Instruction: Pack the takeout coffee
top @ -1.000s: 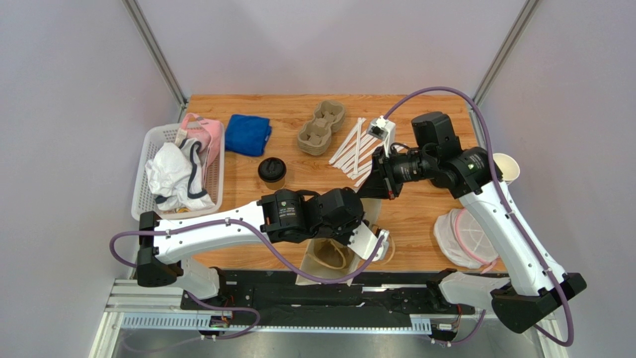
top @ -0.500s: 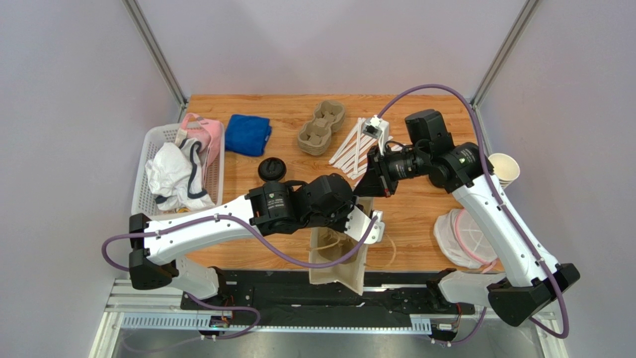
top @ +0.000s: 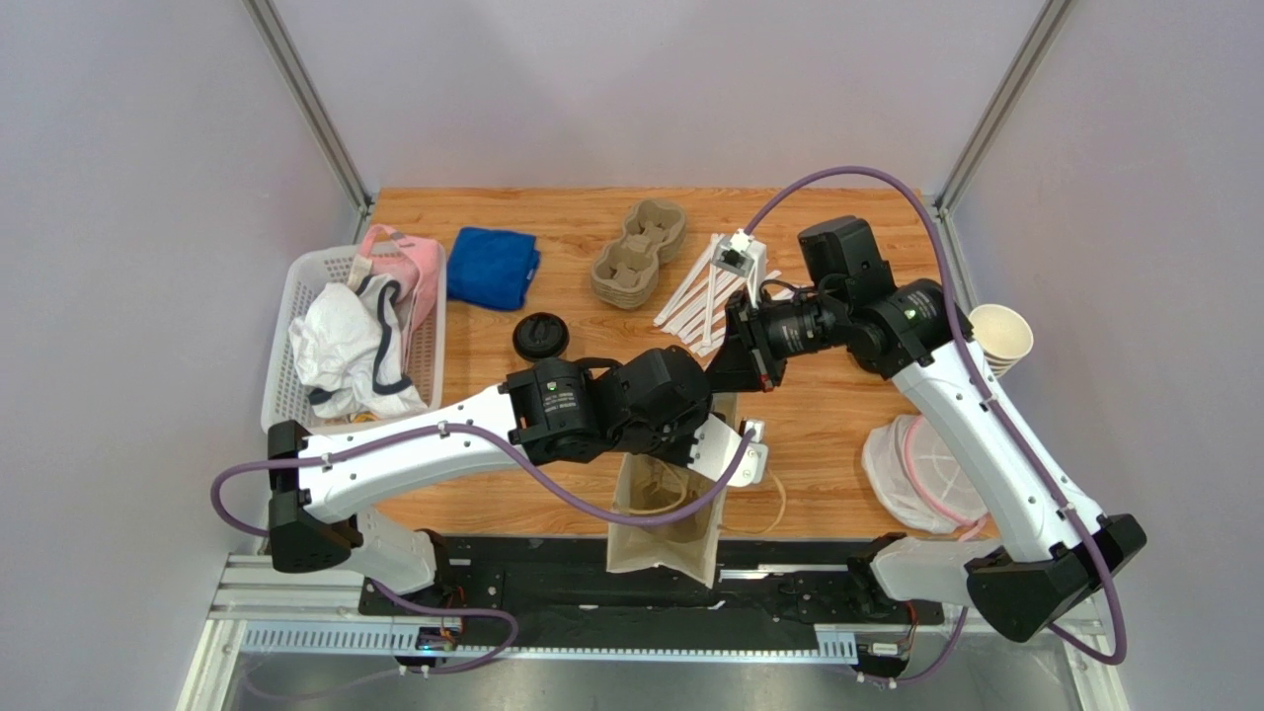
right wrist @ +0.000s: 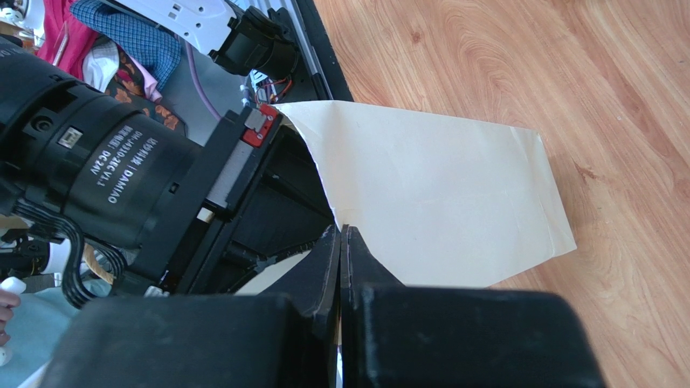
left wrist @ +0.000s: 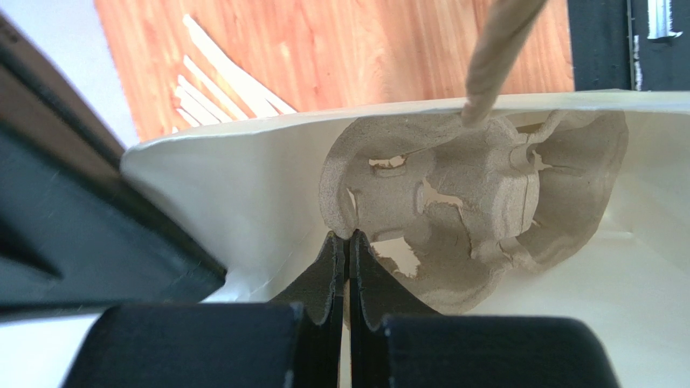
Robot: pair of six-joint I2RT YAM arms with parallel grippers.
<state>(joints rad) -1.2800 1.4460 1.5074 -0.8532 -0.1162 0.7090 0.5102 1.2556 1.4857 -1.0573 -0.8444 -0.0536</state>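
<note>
The takeout coffee (top: 540, 336), seen from above as a round black lid, stands on the wooden table left of centre, apart from both grippers. A cream paper bag (top: 663, 519) stands open at the table's near edge with a grey pulp cup carrier (left wrist: 470, 210) inside. My left gripper (left wrist: 348, 238) is shut on the cup carrier's rim; in the top view it (top: 738, 445) sits over the bag's mouth. My right gripper (right wrist: 340, 230) is shut on the bag's edge (right wrist: 437, 194), behind the left arm in the top view (top: 730, 368).
A white basket (top: 282, 378) of clothes stands at the left. A blue cloth (top: 493, 267), a second pulp carrier (top: 641, 255) and white sticks (top: 705, 289) lie at the back. Lidless cups (top: 1005, 334) and a white mesh pouch (top: 923, 474) are at the right.
The bag was already up with its mouth open and has only shifted a little. The left arm swung left and back a little; the right gripper moved slightly back.
</note>
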